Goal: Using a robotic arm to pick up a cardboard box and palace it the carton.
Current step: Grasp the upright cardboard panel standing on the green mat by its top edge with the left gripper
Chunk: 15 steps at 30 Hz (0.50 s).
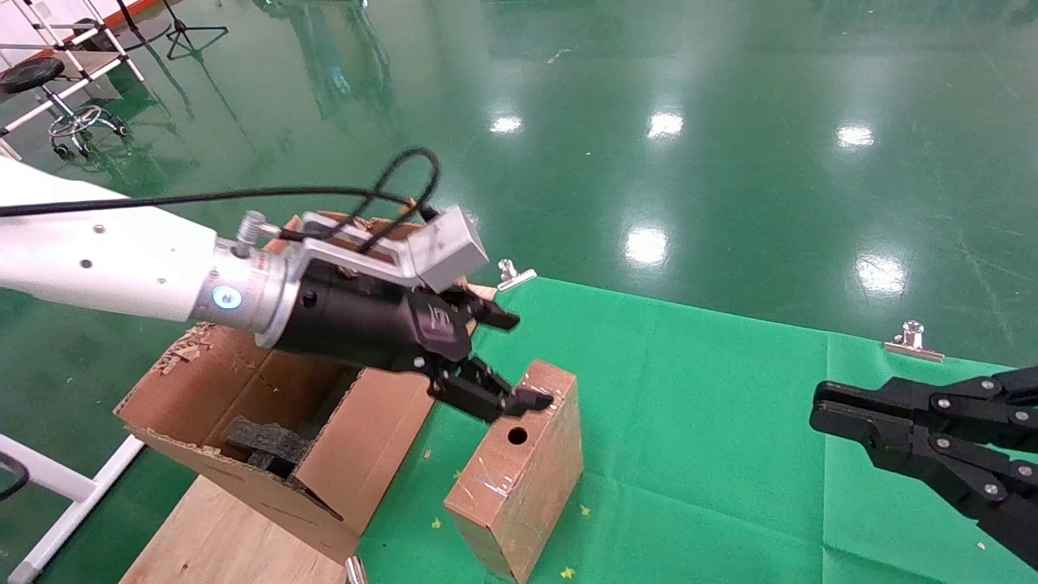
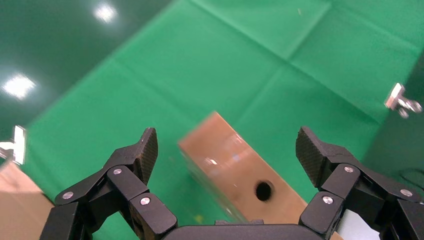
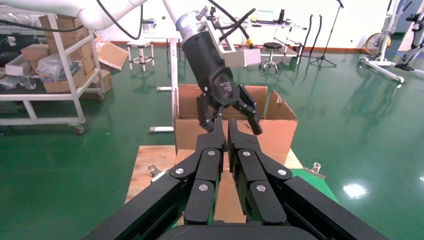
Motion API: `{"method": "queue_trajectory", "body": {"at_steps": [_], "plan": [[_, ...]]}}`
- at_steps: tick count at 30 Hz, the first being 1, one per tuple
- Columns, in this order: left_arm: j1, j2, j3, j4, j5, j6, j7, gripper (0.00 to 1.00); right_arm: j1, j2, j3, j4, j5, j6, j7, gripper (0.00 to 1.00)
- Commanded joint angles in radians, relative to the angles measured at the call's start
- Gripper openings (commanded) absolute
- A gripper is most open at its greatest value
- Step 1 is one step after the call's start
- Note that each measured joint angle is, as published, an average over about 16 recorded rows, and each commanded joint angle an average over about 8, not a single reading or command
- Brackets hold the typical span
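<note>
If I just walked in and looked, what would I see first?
Probably the big white robot arm reaching in from the left, its black left pincer wide open just above a small brown box standing on the green cloth. Beside that box, at the table's left edge, sits a large carton with ragged flaps and dark foam inside. At the right, the right pincer hovers above the table, shut.
</note>
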State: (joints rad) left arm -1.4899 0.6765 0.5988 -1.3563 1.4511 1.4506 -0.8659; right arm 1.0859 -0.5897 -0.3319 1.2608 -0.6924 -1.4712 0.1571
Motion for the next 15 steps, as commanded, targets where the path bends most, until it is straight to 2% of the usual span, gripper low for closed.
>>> {"method": "queue_trajectory", "body": {"at_steps": [1,15], "plan": [[-0.022,0.015,0.022,0.000,0.018,0.036,-0.037,1.00,0.000,0.000,0.000,0.000,0.000,0.000,0.000,0.00],[-0.070,0.076,0.141,-0.002,0.128,0.076,-0.194,1.00,0.000,0.000,0.000,0.000,0.000,0.000,0.000,0.00]]}}
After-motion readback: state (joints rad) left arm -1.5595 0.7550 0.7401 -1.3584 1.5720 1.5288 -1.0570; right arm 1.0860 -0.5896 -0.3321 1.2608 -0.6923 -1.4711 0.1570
